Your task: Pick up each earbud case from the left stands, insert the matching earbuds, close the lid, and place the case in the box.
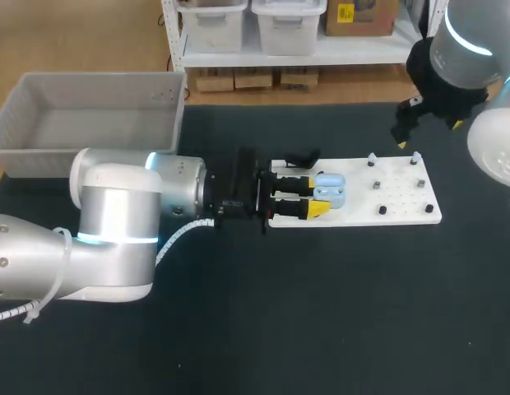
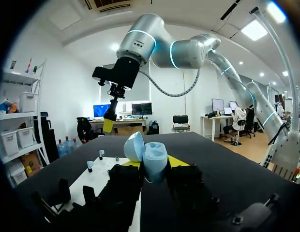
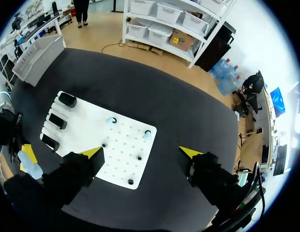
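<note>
Left wrist view is showing the left gripper (image 2: pixel 154 163) clamping the light blue earbud case (image 2: pixel 152 153) from both sides. The case's lid is standing open and hiding part of one yellow tip. The case is hanging over the white board (image 1: pixel 403 185), just beyond the black stands (image 3: pixel 57 121). Small pale pieces on the board's pegs (image 3: pixel 111 120) are proving too small to identify. The right gripper (image 3: pixel 140 152) is hovering near the board's back right corner, fingers spread wide apart. The grey box (image 1: pixel 41 107) is sitting well apart at the table's far left.

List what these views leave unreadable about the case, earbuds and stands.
- Inside of the earbud case: its own wall hides it in left wrist view; too small in head view.
- The earbuds on the board: too small to match colours.
- The stands: left gripper covers most in head view.
</note>
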`<action>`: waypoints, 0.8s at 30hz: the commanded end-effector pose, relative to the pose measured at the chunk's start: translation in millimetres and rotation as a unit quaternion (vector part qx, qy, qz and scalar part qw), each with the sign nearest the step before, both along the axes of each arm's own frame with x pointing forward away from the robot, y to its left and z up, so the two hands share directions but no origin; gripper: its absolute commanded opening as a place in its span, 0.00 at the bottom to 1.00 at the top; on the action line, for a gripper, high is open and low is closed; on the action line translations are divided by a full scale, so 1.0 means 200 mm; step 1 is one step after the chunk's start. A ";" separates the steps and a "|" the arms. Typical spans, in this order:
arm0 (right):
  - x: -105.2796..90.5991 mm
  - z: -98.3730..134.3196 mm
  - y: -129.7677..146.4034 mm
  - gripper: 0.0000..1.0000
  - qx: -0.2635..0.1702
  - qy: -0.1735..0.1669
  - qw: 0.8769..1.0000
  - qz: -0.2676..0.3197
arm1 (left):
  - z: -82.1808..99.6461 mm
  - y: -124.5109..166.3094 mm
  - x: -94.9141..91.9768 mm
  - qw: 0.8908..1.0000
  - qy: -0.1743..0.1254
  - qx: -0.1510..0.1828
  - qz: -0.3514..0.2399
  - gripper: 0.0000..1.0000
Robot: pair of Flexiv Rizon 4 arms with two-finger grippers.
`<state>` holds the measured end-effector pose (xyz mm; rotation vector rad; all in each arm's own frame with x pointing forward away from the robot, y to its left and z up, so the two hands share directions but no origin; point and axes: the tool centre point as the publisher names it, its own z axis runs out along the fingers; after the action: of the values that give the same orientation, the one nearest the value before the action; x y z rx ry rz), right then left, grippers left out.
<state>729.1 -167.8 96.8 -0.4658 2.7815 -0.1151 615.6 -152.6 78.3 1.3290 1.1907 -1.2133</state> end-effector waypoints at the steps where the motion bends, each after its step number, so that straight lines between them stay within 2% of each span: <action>1: 0.05 -0.06 -0.01 1.00 0.001 0.013 1.000 -0.004 | -0.01 0.00 -0.01 1.000 -0.002 -0.002 0.003 0.00; 7: 0.05 -0.10 -0.03 1.00 0.007 0.015 1.000 -0.014 | -0.01 0.00 -0.01 1.000 -0.002 -0.002 0.003 0.00; 24: 0.05 -0.10 -0.03 1.00 0.007 0.015 1.000 -0.014 | -0.01 0.00 -0.01 1.000 -0.002 -0.002 0.003 0.00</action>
<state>740.9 -172.9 76.4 -0.4319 2.8200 -0.0914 615.6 -152.6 78.3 1.3290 1.1908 -1.2133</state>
